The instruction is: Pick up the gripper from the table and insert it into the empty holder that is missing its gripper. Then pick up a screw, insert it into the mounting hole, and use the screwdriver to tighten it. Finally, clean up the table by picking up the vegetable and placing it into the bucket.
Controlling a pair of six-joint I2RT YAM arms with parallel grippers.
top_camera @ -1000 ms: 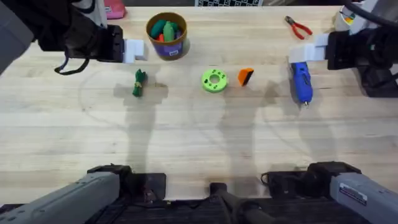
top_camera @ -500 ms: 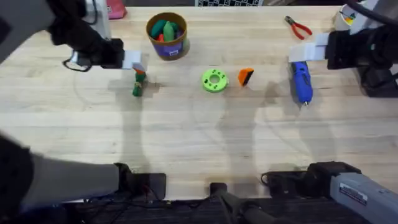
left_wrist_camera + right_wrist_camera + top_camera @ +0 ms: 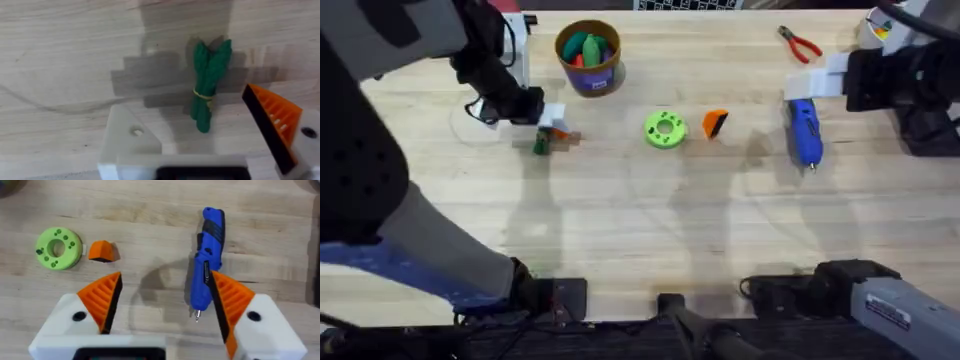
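Vegetable, the dark green leafy toy bunch (image 3: pixel 541 144), lies near the tan bucket (image 3: pixel 588 56) overhead; my left gripper (image 3: pixel 552 122) hovers above. Left wrist: fingers spread, straddling it for a grab. Right wrist: my right gripper (image 3: pixel 162 302) gapes over the blue pen-shaped screwdriver (image 3: pixel 206 260).

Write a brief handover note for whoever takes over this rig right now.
Left gripper: open, over the vegetable, not closed on it.
Right gripper: open, above the screwdriver.
Orange wedge lies on the table beside the green disc; bucket at the back.
Done: nothing.
Left: fit the wedge, screw it down, put the vegetable in the bucket.
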